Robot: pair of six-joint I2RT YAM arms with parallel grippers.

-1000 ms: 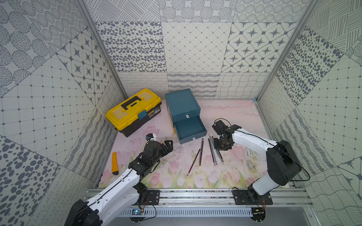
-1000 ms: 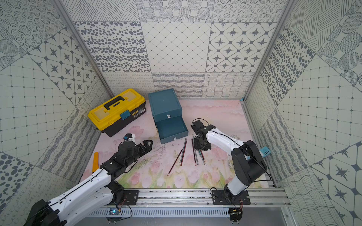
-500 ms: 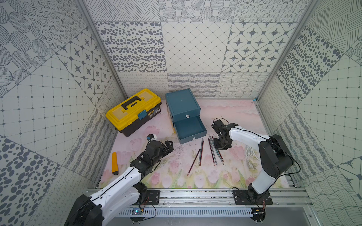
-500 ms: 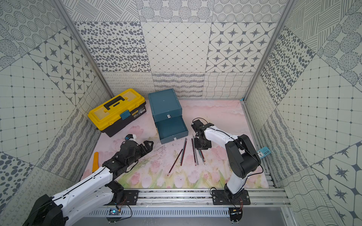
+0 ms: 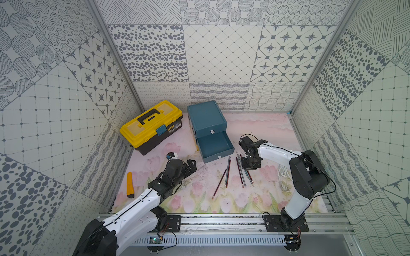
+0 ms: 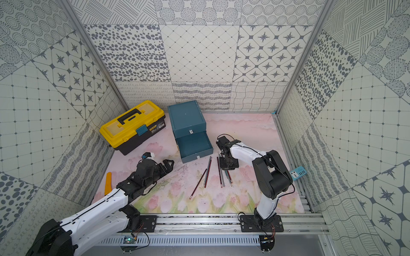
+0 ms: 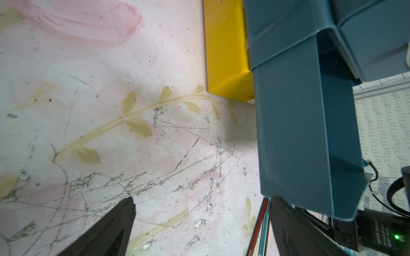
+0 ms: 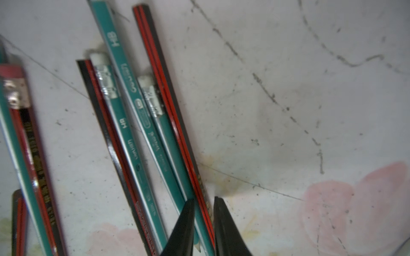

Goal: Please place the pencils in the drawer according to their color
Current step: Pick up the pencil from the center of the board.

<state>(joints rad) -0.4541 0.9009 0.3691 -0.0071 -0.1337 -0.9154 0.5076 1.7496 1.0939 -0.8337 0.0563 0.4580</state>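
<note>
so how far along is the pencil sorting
Done: one blue drawer is pulled open, but nothing shows inside it. Under way: the right gripper is closing around a red-and-black pencil that lies on the mat. The left gripper hovers open near the drawer. Left: all the pencils in view, red-and-black and teal, are on the mat, so the whole sorting remains.

left pincer (image 7: 203, 204) low, spread wide | right pincer (image 8: 203, 199) pointing down (jaws narrowed)
</note>
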